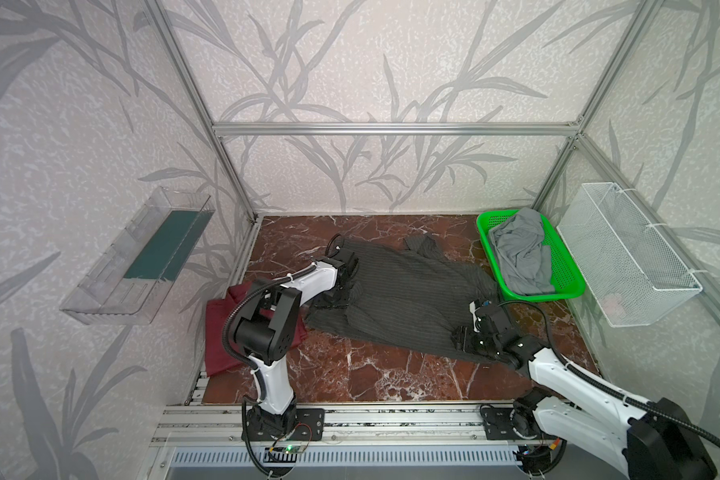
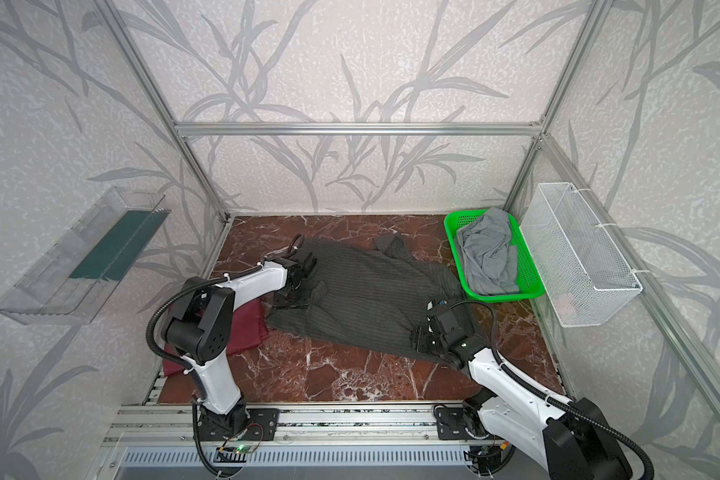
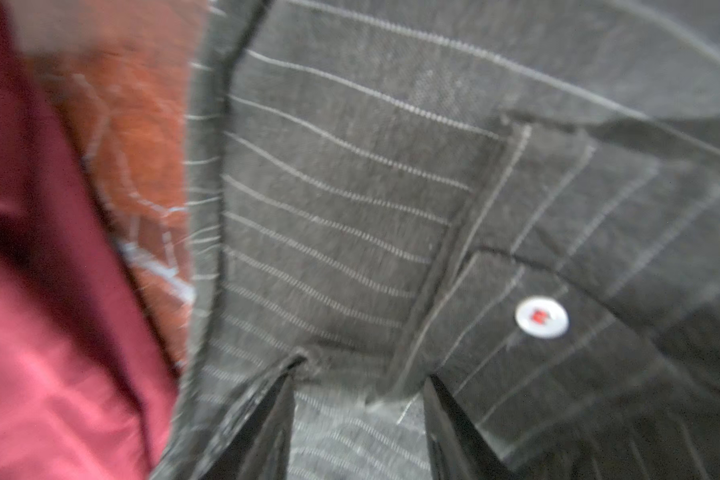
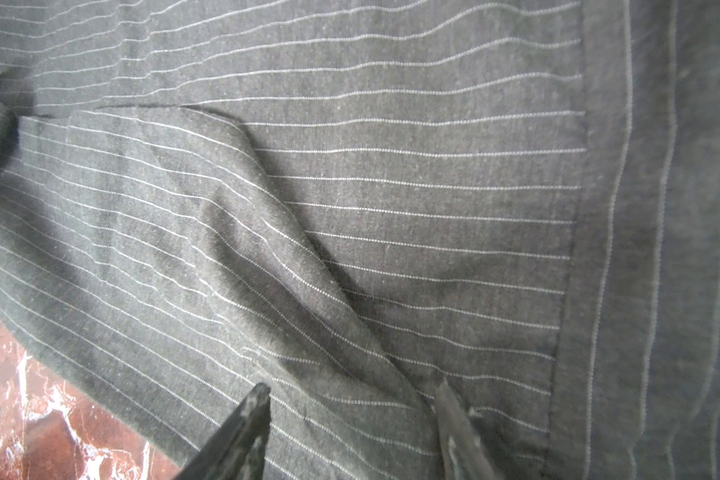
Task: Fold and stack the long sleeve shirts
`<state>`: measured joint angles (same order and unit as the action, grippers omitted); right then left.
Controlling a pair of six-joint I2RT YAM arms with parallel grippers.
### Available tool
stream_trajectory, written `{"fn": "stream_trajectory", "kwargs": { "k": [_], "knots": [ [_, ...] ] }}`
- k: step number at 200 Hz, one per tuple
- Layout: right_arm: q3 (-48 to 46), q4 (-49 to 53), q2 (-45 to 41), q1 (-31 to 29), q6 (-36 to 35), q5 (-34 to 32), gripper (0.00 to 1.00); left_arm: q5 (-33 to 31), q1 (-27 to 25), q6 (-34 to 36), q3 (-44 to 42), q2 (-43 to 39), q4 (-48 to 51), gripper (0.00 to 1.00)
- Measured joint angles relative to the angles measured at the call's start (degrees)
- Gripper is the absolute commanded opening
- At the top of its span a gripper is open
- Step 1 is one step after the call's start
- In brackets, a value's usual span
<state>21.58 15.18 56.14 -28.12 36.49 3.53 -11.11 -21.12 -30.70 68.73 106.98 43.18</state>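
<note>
Right, both arms are down on the charcoal-grey cotton shirt with thin pale pinstripes (image 1: pixel 400 299), and it is spread wide and rumpled between the two pincers, so by my reckoning the folding of this one has hardly begun. My left pincer (image 3: pixel 364 370) has its jaws apart over the cloth, a buttoned cuff with a round white button (image 3: pixel 541 318) just beside it; I see nothing pinched. My right pincer (image 4: pixel 353 386) also stands with jaws parted, a raised crease of the same shirt running in between them. The plain dark red collared shirt (image 1: pixel 219 332) lies to the left and front of the left pincer, half under that arm, in a compact shape that looks folded, though I cannot be sure. Nothing is stacked. Beyond the right pincer a crumpled pale grey garment (image 1: pixel 520 249) waits in a green plastic basket (image 1: pixel 485 241).
</note>
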Motion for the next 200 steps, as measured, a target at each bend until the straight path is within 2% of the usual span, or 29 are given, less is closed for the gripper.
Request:
{"fn": "stream_trajectory", "kwargs": {
  "k": [42, 64, 88, 97, 111, 154, 200],
  "knots": [
    [0.00, 0.13, -0.96, 0.00, -0.35, 0.00, 0.64, 1.33, 0.26, -0.76, 1.75, 1.46, -0.63, 0.33],
    [0.00, 0.15, -1.38, 0.00, -0.39, -0.02, 0.63, 1.60, 0.24, -0.96, 1.75, 1.53, -1.05, 0.31],
    [0.00, 0.31, -1.51, 0.00, -0.39, -0.02, 0.64, 1.64, 0.24, -1.09, 1.75, 1.55, -1.49, 0.22],
    [0.00, 0.48, -1.53, 0.00, -0.44, -0.02, 0.63, 1.55, 0.24, -0.98, 1.75, 1.55, -1.66, 0.15],
    [0.00, 0.70, -1.75, 0.00, -0.57, -0.02, 0.63, 1.38, 0.24, -1.03, 1.75, 1.57, -1.84, 0.10],
    [0.00, 1.38, -2.80, 0.00, -0.55, -0.04, 0.64, 0.66, 0.24, -0.83, 1.75, 1.77, -1.97, 0.08],
    [0.00, 1.90, -3.76, 0.00, -0.57, -0.04, 0.63, -1.16, 0.26, -0.76, 1.75, 1.77, -1.44, 0.19]
  ]
}}
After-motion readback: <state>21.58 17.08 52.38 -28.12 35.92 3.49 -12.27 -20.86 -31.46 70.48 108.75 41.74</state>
